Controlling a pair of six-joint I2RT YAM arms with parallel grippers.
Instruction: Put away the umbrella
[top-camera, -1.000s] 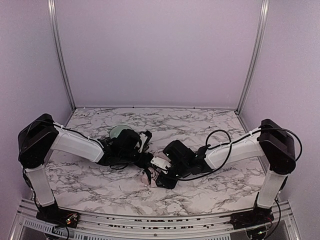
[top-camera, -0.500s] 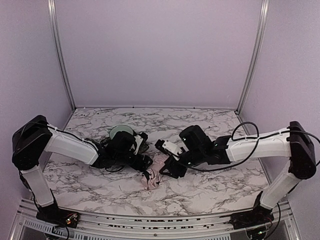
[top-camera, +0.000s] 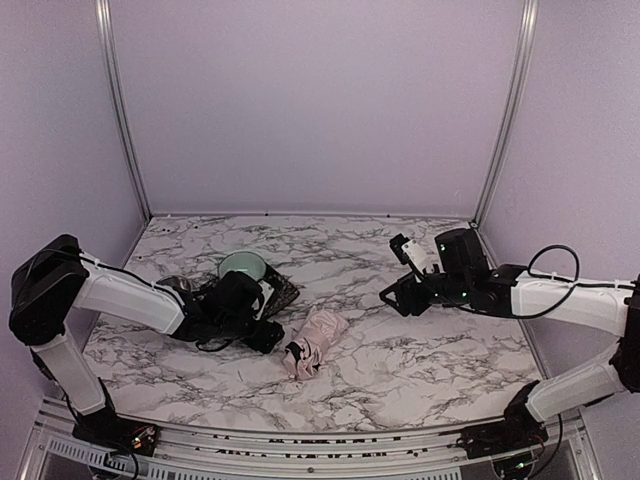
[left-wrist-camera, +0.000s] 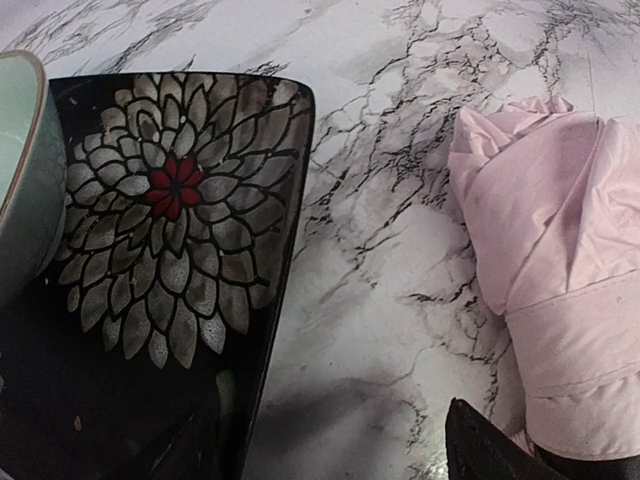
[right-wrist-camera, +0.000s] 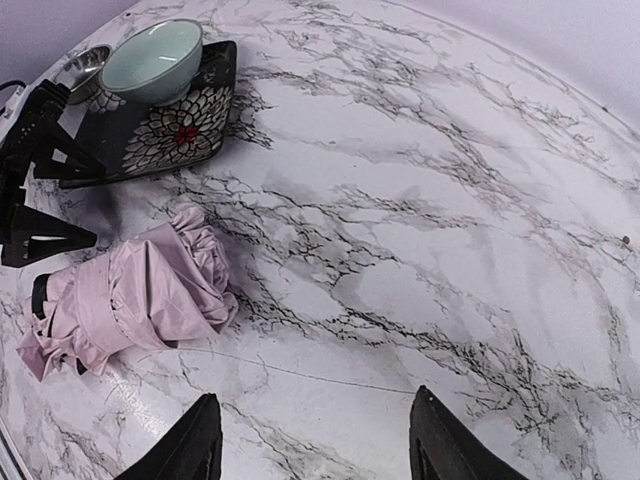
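The umbrella (top-camera: 312, 342) lies folded on the marble table, a pale pink bundle with a black strap at its near end, and nothing holds it. In the left wrist view the umbrella (left-wrist-camera: 560, 270) sits just right of my left gripper (left-wrist-camera: 330, 450), which is open with bare table between its fingers. My left gripper (top-camera: 265, 335) is close to the umbrella's left side. My right gripper (top-camera: 395, 298) hovers open well to the right of it. From the right wrist view the umbrella (right-wrist-camera: 130, 290) lies far left of my open right gripper (right-wrist-camera: 320, 450).
A dark floral mat (top-camera: 280, 292) lies left of the umbrella with a pale green bowl (top-camera: 242, 266) on its far corner. The mat (left-wrist-camera: 170, 230) fills the left of the left wrist view. A small metal cup (right-wrist-camera: 85, 65) stands behind the bowl (right-wrist-camera: 150, 60).
My right arm has let go of the umbrella, opened and swung away to the right. My left arm has drawn back a little to the left. The umbrella now lies alone on the table.
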